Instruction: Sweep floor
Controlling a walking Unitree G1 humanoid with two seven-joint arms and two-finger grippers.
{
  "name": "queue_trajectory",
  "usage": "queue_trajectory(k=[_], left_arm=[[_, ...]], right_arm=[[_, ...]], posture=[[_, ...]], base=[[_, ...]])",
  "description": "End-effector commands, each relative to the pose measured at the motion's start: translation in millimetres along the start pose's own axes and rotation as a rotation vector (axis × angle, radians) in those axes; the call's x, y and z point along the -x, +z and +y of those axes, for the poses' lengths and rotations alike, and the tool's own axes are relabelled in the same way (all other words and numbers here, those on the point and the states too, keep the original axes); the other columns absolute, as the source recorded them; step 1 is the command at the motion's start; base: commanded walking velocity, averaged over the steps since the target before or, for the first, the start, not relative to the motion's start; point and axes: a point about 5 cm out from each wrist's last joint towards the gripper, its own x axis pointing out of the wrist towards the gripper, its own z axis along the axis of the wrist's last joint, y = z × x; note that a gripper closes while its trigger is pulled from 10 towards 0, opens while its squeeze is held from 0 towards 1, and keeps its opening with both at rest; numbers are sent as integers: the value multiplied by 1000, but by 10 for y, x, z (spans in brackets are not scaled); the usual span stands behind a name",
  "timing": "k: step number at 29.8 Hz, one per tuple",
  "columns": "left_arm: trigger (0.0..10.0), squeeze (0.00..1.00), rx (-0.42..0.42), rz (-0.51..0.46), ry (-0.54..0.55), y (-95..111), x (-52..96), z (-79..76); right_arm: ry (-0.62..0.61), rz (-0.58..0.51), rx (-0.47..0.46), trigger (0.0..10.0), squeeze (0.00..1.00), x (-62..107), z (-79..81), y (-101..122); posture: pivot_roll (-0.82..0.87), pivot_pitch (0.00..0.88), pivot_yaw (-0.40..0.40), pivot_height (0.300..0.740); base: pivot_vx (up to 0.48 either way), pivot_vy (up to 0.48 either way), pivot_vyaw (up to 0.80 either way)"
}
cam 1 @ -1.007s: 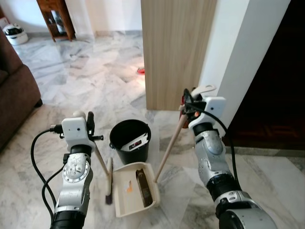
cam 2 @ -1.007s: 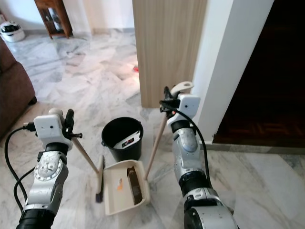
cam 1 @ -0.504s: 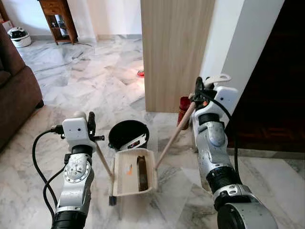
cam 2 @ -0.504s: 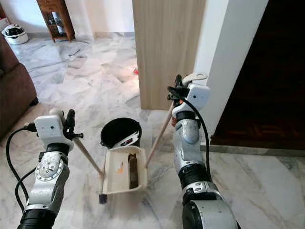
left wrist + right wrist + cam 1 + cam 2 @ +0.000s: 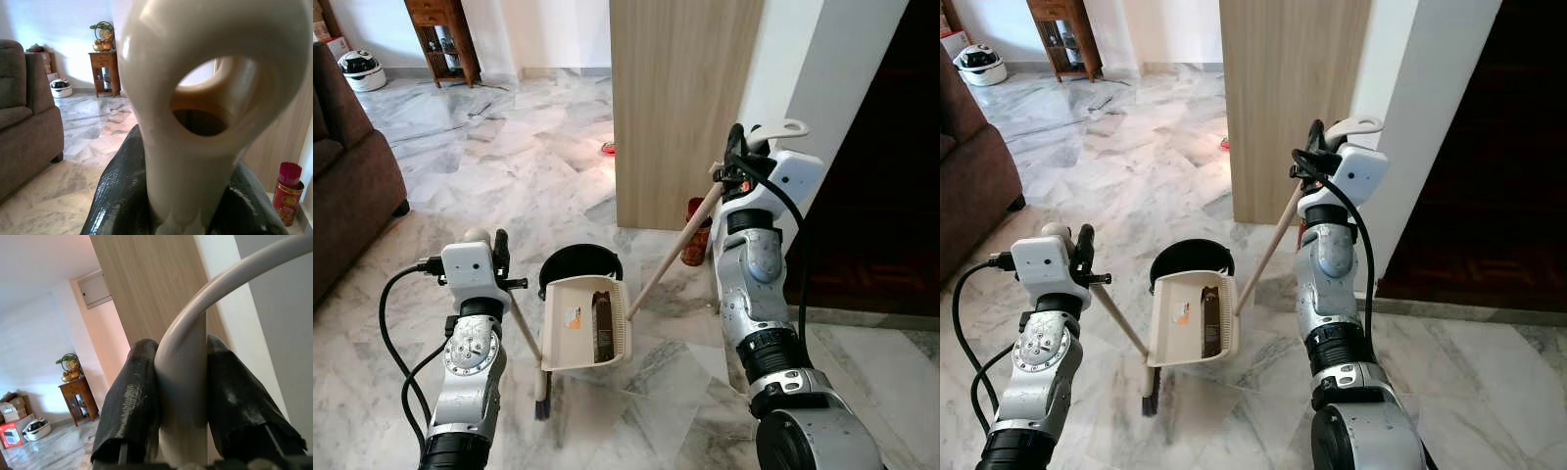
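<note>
My right gripper [image 5: 736,164] is shut on the cream top of the dustpan's long wooden pole [image 5: 671,264], up beside the white pillar. The beige dustpan [image 5: 570,345] hangs off the floor, tilted, its far edge over the rim of the black bucket [image 5: 558,264]. A dark brown lump and an orange scrap lie in the pan. My left gripper [image 5: 499,257] is shut on the broom's handle [image 5: 522,328]; the dark brush head [image 5: 541,403] rests on the marble just left of the pan. In the left wrist view the cream looped handle end [image 5: 195,98] sits between the black fingers [image 5: 122,196].
A wooden panel [image 5: 685,108] and a white pillar [image 5: 803,78] stand just behind the bucket, with a red can [image 5: 697,230] at their foot. A dark doorway lies to the right. A brown sofa [image 5: 342,186] is at the left, a wooden side table [image 5: 440,39] far back.
The right gripper has risen, lifting the dustpan off the floor and bringing it forward over the bucket. The left gripper and broom have stayed in place. The camera shifted slightly.
</note>
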Motion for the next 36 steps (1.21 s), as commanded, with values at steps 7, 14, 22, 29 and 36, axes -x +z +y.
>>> queue_trajectory(k=[7,14,22,29,36], left_arm=[[10000,0,9,-55,-1,103,-25,-3],[10000,0,8,-53,-4,100,-24,-8],[10000,0,7,-53,-8,99,-22,-13],[10000,0,6,-54,-11,99,-22,-15],[10000,0,8,-55,-13,100,-20,-19]], right_arm=[[81,-112,-91,10000,0,-122,300,268],[82,-133,-103,10000,0,-145,316,323],[85,-131,-106,10000,0,-152,330,327],[85,-127,-109,10000,0,-150,337,326],[83,-128,-111,10000,0,-150,339,326]], posture=[[100,15,44,740],[100,14,44,740],[101,15,45,740],[101,14,45,740],[102,12,44,740]], base=[[157,0,0],[329,0,0],[338,0,0],[340,0,0],[338,0,0]])
